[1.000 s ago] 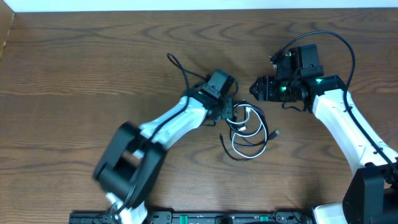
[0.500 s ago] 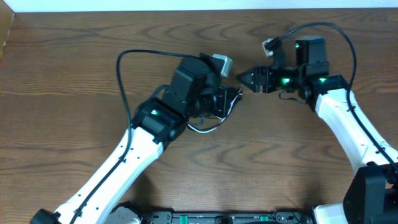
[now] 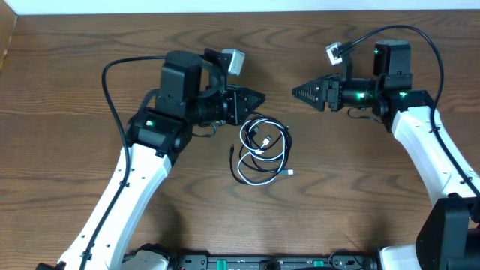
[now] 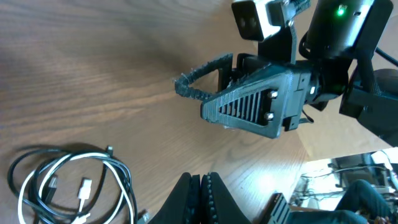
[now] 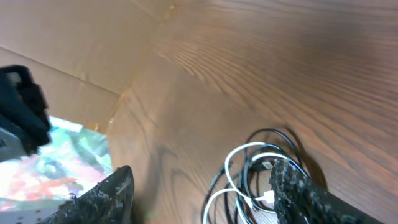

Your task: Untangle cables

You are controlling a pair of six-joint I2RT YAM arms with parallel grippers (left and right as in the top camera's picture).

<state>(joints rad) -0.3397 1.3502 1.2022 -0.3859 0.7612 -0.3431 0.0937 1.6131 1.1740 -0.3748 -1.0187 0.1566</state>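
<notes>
Overhead: tangled coil of thin white & black USB-type cords [image 3: 260, 150] lies on the dark brown wood-grain table [image 3: 67, 82], near centre, touched by neither gripper. My left gripper [image 3: 259, 97] hangs just past the coil's upper edge, black fingers pressed together w/ nothing btwn them; left wrist cam shows the same [image 4: 200, 186]. Right gripper [image 3: 296, 91] faces it tip to tip, apart, fingers spread & empty. Right wrist cam: coil [image 5: 255, 171] seen on the table btwn its two fingers, clear of both.

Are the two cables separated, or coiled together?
Coiled together: the white cable and black cable lie in one bundle of overlapping loops on the table.
</notes>
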